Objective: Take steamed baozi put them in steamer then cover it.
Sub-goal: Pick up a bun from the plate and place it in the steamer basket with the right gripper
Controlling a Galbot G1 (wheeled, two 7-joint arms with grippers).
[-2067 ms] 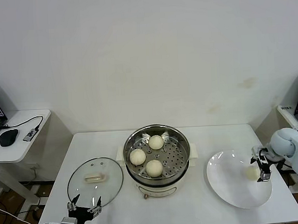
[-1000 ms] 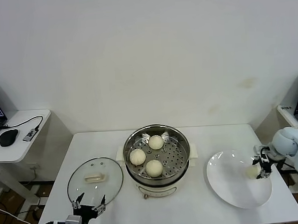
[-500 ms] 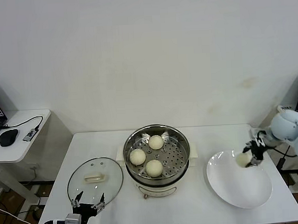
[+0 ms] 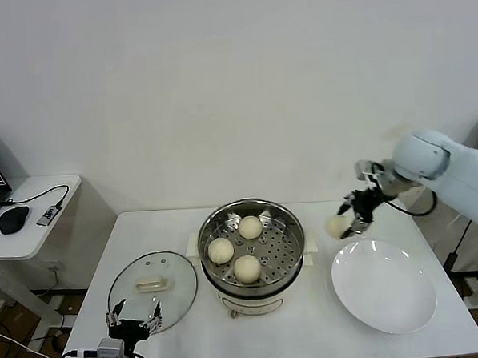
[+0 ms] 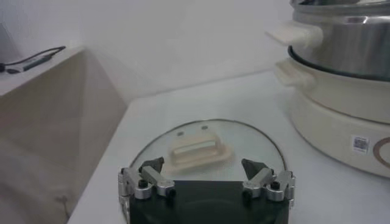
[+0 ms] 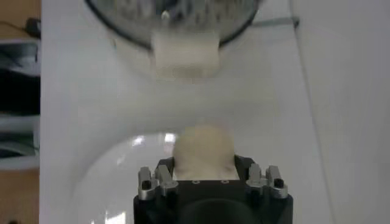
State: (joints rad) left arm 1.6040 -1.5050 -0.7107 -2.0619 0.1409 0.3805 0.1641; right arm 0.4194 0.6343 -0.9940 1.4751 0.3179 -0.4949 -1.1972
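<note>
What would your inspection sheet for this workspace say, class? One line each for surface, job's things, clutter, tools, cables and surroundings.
Surface: white table.
Job's things: three baozi in the steamer; fourth baozi held above the table; cover lying flat left of the steamer.
Clutter: white plate, bare.
Tools: right tool shut on the fourth baozi; left tool open near the cover.
Cables: cable on the side desk.
Surroundings: mouse, plain wall.

Four baozi (image 4: pixel 250 226), one steamer (image 4: pixel 251 250), one cover (image 4: pixel 153 289).
</note>
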